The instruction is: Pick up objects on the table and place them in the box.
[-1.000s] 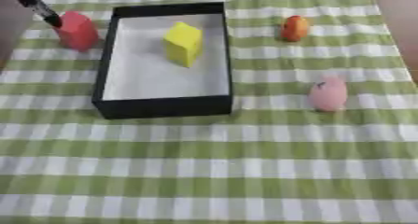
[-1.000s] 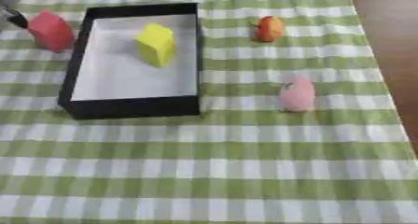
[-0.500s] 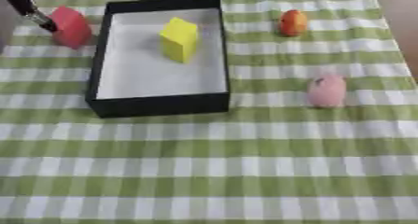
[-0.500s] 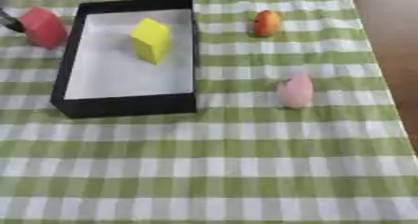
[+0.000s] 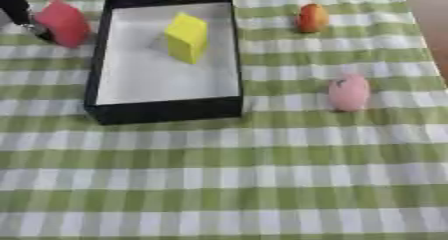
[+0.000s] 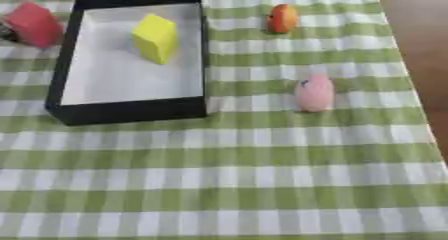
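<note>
Box (image 5: pixel 166 111), black-walled with a white floor, lying on the green-and-white checked cloth (image 5: pixel 227 184) just to the right of the robot's fingers. No writing or brand can be read on it.

Yellow block (image 5: pixel 187 37), standing inside the box on its far half, tilted a little; no label legible.

Red block (image 5: pixel 61 23), outside the box, just beside its left wall at the far left corner of the cloth. It sits immediately right of the dark fingers, touching them or nearly so; which cannot be told.

Left hand (image 5: pixel 16 9), black, entering at the upper left corner of the left eye view. Only part of it shows, at the left side of the red block; whether the fingers are spread, together or pinching the block cannot be told.

Orange rounded object (image 6: pixel 282 18), on the cloth well to the right of the fingers, beyond the box's right wall.

Pink rounded object (image 6: pixel 314 92), with a small dark mark near its top, nearer than the orange one and also right of the box.
</note>
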Action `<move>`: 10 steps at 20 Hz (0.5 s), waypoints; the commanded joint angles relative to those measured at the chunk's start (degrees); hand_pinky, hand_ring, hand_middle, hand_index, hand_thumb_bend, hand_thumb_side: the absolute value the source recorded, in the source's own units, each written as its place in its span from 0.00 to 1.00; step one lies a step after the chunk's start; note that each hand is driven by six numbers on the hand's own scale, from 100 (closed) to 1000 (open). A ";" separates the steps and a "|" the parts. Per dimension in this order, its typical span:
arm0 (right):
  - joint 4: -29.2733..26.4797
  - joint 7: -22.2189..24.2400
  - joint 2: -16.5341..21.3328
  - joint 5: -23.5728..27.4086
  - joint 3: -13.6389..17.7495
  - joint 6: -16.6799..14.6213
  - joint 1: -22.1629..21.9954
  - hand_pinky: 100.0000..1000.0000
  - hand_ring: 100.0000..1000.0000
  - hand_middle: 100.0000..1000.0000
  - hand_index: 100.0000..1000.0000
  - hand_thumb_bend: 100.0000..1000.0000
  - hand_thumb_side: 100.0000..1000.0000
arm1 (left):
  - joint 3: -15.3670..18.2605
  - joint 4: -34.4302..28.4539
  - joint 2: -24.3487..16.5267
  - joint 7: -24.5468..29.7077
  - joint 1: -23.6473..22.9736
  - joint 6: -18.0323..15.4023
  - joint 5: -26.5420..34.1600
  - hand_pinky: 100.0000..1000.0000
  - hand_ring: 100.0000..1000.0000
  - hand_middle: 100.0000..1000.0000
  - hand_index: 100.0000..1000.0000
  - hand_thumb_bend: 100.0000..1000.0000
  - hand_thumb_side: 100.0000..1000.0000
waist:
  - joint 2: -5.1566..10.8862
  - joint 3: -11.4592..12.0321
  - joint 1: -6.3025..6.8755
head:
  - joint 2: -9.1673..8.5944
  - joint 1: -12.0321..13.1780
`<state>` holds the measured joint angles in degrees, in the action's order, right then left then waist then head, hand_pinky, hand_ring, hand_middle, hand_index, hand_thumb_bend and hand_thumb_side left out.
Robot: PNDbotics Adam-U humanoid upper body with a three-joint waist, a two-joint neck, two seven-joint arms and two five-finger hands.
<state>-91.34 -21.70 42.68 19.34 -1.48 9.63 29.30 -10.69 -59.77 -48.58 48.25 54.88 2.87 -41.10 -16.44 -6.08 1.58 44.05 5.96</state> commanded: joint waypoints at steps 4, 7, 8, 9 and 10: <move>-0.31 0.00 2.47 -0.44 0.48 -0.07 1.01 0.73 0.64 0.70 0.87 0.00 0.78 | -0.64 -4.42 -4.03 0.73 -0.54 -1.04 2.14 0.85 0.87 0.81 0.76 0.65 0.00 | -0.24 0.39 -0.11 | -2.82 0.03; -0.21 0.01 2.53 -0.52 0.54 -0.07 0.95 0.73 0.64 0.70 0.87 0.00 0.78 | -1.01 -5.36 -4.59 0.14 -1.22 -1.91 2.13 0.85 0.87 0.82 0.77 0.64 0.00 | -0.47 0.30 -0.05 | -3.27 0.24; -0.17 0.00 2.55 -0.52 0.56 -0.06 0.90 0.73 0.64 0.70 0.87 0.00 0.78 | -1.01 -5.57 -4.66 -0.36 -1.32 -2.19 1.98 0.85 0.87 0.82 0.76 0.63 0.00 | -0.56 0.24 -0.06 | -3.38 0.28; -0.14 0.00 2.56 -0.51 0.57 -0.06 0.87 0.73 0.64 0.70 0.87 0.00 0.78 | -0.99 -5.78 -4.67 -1.13 -1.36 -2.52 1.76 0.86 0.87 0.82 0.76 0.63 0.00 | -0.64 0.16 -0.08 | -3.49 0.31; -0.12 0.00 2.56 -0.50 0.58 -0.06 0.87 0.73 0.64 0.70 0.87 0.00 0.78 | -0.96 -5.94 -4.65 -2.02 -1.36 -2.87 1.54 0.86 0.87 0.82 0.76 0.62 0.00 | -0.72 0.09 -0.12 | -3.58 0.36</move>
<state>-91.31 -21.69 42.89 19.16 -1.48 9.64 29.43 -12.03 -64.56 -50.51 47.08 52.88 0.40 -39.31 -17.43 -5.96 1.59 41.37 6.17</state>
